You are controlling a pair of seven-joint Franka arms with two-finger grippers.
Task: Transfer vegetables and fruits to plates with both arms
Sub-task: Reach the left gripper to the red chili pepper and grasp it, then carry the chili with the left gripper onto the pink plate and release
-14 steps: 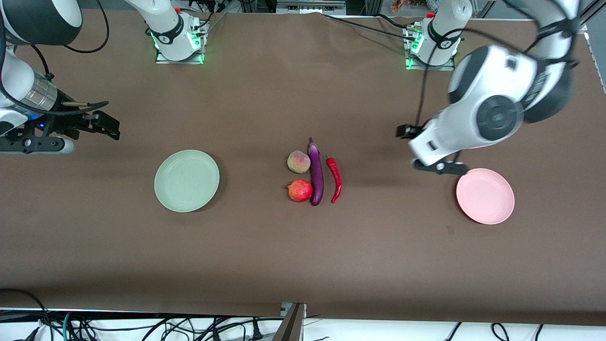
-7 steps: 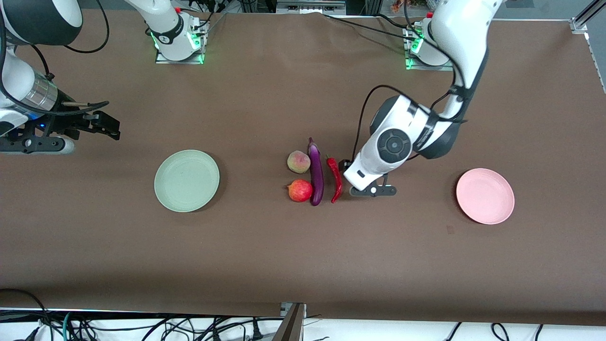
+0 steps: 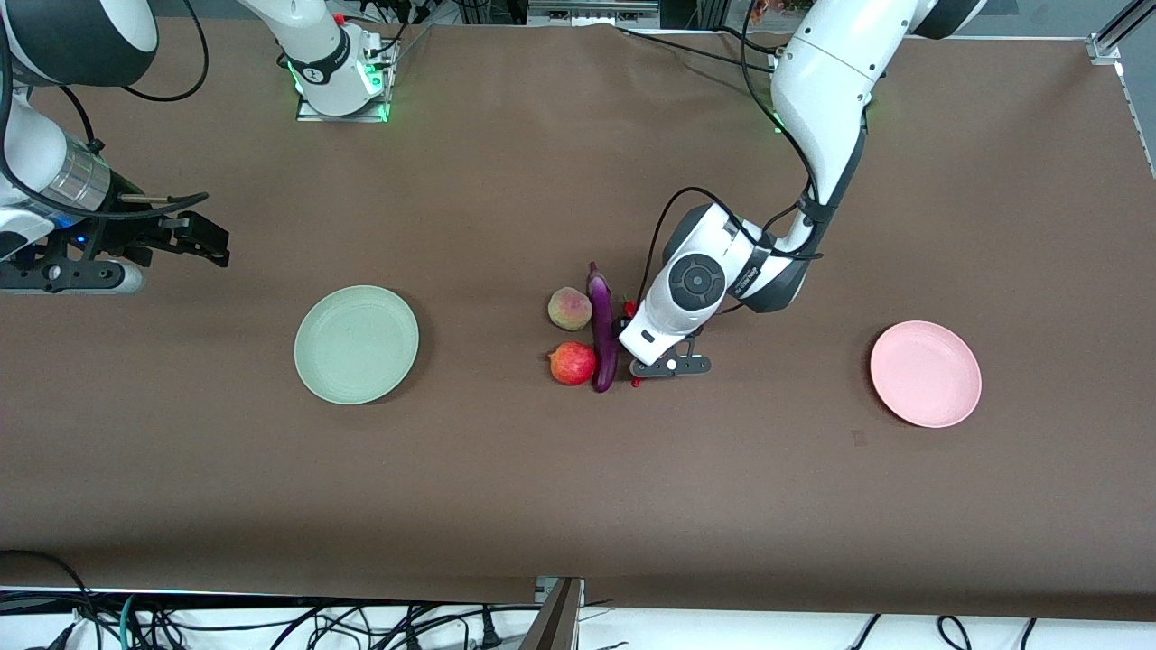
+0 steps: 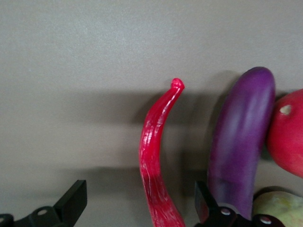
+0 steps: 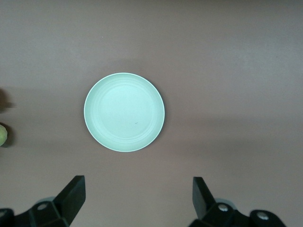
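Chili point(image 4: 156, 161) lies between the left gripper's point(image 4: 137, 208) wide-open jaws in the left wrist view, one finger on bare table point(image 3: 578, 506), the other close against the eggplant point(image 4: 239, 146). Nothing is gripped yet. A second ago this gripper hung by the pink plate point(image 3: 926, 373) at the frame's right; it has swept to the frame's centre and now sits over the chili, hiding all but its red ends point(image 3: 637, 383) in the front view. The first pick looks about to start.

Room is tight on one side: the eggplant lies just beside the chili, with the pomegranate point(image 3: 573, 363) and peach point(image 3: 569, 309) touching it, so the finger there may nudge it. Open table runs from the chili to the pink plate.

The right gripper point(image 3: 194, 236) waits at the upper left of the frame, jaws wide and empty, unmoved, looking down on the empty green plate point(image 5: 124, 112).
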